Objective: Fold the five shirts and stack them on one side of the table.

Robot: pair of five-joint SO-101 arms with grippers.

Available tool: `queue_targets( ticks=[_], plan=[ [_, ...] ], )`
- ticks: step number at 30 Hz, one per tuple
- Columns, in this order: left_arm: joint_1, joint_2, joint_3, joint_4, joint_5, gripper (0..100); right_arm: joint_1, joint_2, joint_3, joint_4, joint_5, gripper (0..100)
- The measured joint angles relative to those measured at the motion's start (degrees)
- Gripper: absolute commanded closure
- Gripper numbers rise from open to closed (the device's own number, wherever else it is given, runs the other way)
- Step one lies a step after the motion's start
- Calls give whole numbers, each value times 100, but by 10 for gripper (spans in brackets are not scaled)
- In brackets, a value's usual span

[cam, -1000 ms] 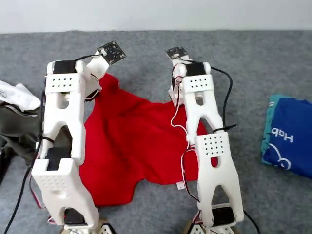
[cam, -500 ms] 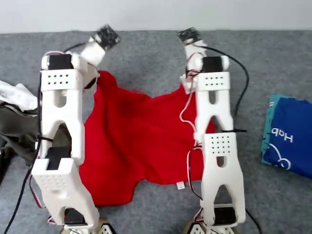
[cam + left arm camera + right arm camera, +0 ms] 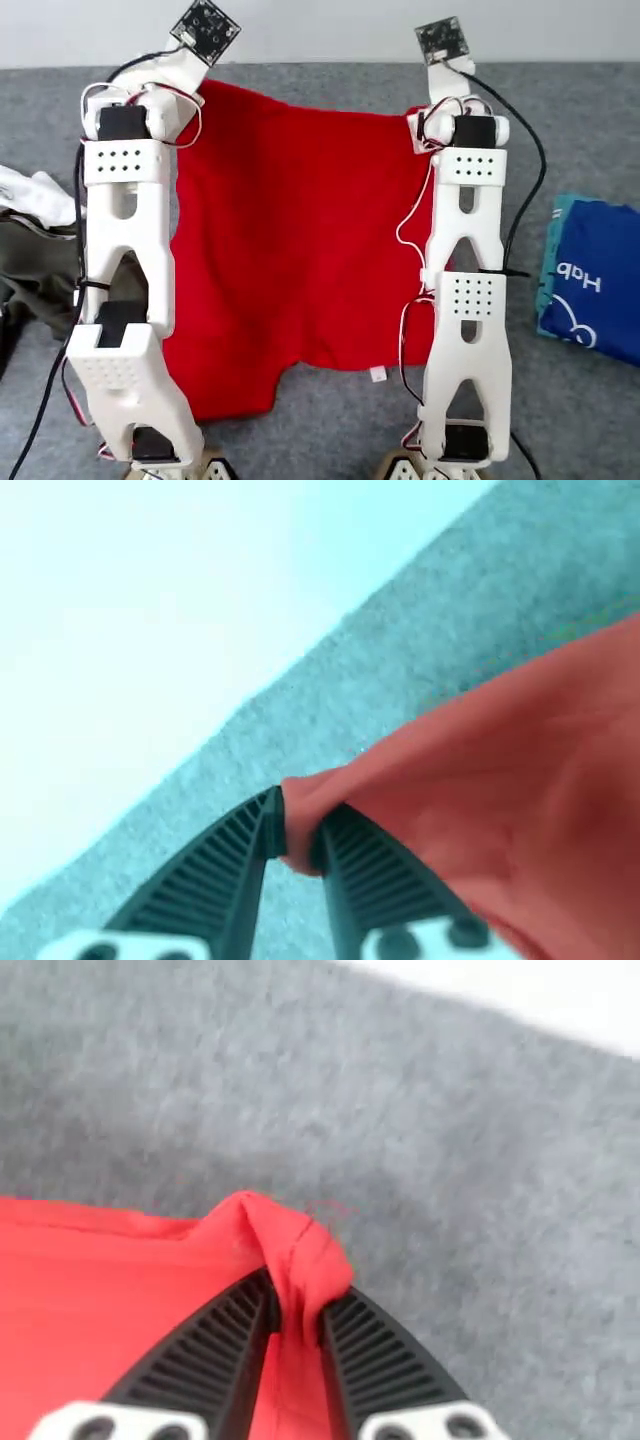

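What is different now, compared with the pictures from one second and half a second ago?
Both arms stretched toward the far edge of the table and apart; the left hand and right hand, shut on corners of the red shirt, drew it out flat. The folded blue shirt and the clothes pile did not move.

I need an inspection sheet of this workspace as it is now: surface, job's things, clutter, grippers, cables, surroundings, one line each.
Surface: grey felt table.
Job's things: red shirt spread out mid-table; folded blue shirt at the right edge; white shirt and dark shirt heaped at the left edge.
Clutter: nothing seen.
Grippers: left gripper and right gripper each shut on a far corner of the red shirt.
Cables: black cable loops beside the right arm; thin wires hang over the red shirt.
Surroundings: pale wall behind the table.
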Motion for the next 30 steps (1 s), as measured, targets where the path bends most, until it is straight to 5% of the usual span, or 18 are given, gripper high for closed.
queue_targets(
  ticks=[13,18,30],
  plan=[
    [0,0,0,-334,0,985,26,0,0,-1099,-9,991],
    [0,0,0,-281,0,985,26,0,0,-1134,519,991],
    [0,0,-870,2725,0,985,26,-624,0,1653,677,991]
  ],
)
